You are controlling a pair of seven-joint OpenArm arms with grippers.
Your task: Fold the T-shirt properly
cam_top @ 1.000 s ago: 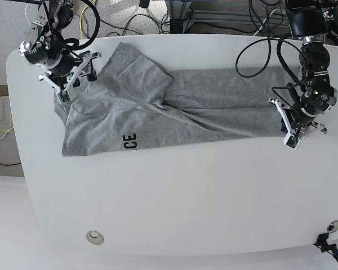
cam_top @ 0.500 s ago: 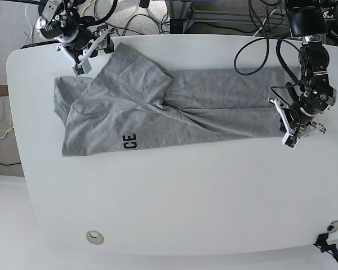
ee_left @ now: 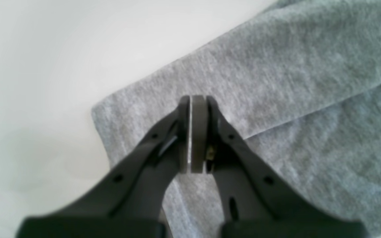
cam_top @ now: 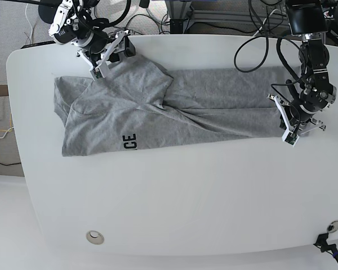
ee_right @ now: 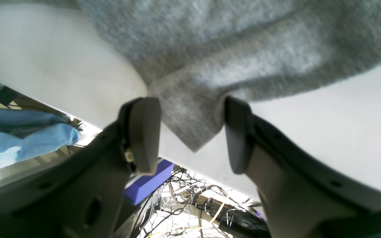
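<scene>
The left claw (ee_left: 197, 99) is fully closed, its two pads pressed flat together with no cloth visibly between them; it hangs over a folded corner of the T-shirt (cam_top: 158, 112), and whether the tips touch the fabric cannot be told from the left wrist view. In the base view this claw (cam_top: 293, 130) sits at the right-hand end of the garment, at its lower corner. The right claw (ee_right: 190, 132) stands partly open, its two dark pads (ee_right: 144, 132) apart on either side of a pointed corner of grey cloth that lies between them on the tabletop (ee_right: 326, 125); the pads do not pinch it. In the base view that claw (cam_top: 108, 56) is at the far left edge of the tabletop (cam_top: 186, 214), over the shirt's upper left portion. The T-shirt lies flat and wrinkled on the far half of the tabletop, its long axis running left to right across the base view. The wider, bunched part with black letters (cam_top: 129, 142) lies at the left, and a narrower folded band stretches to the right. One flap is folded over near the upper middle.
</scene>
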